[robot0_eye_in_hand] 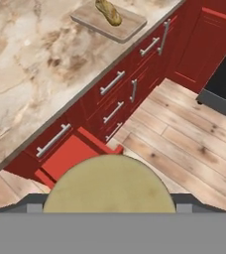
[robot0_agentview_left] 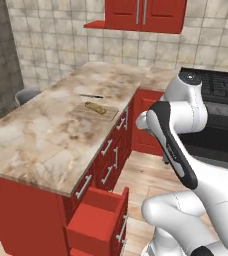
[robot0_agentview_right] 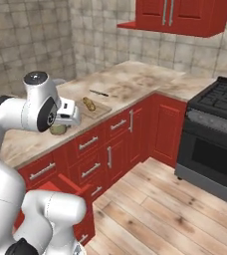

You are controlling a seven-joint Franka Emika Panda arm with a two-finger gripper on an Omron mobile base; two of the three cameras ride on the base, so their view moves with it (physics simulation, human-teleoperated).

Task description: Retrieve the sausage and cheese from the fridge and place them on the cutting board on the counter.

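Observation:
The cheese [robot0_eye_in_hand: 109, 186], a dull olive-yellow round puck, sits between the fingers of my gripper [robot0_eye_in_hand: 109, 206], which is shut on it. From the right base the cheese [robot0_agentview_right: 58, 129] hangs under the gripper [robot0_agentview_right: 60, 125] at the front edge of the marbled counter [robot0_agentview_right: 120, 82]. The light-tan cutting board [robot0_eye_in_hand: 116, 26] lies farther along the counter [robot0_eye_in_hand: 30, 64] near its edge and carries the golden-brown sausage. From the left base, the board [robot0_agentview_left: 86, 113] and sausage [robot0_agentview_left: 95, 107] lie mid-counter. The fridge is out of view.
A red drawer [robot0_eye_in_hand: 70, 158] stands pulled open below the counter's near end [robot0_agentview_left: 98, 220]. A knife [robot0_agentview_left: 91, 96] lies beyond the board. A black stove [robot0_agentview_right: 215, 124] stands to the right across the wooden floor. Grey stools [robot0_agentview_left: 26, 95] stand at the counter's far side.

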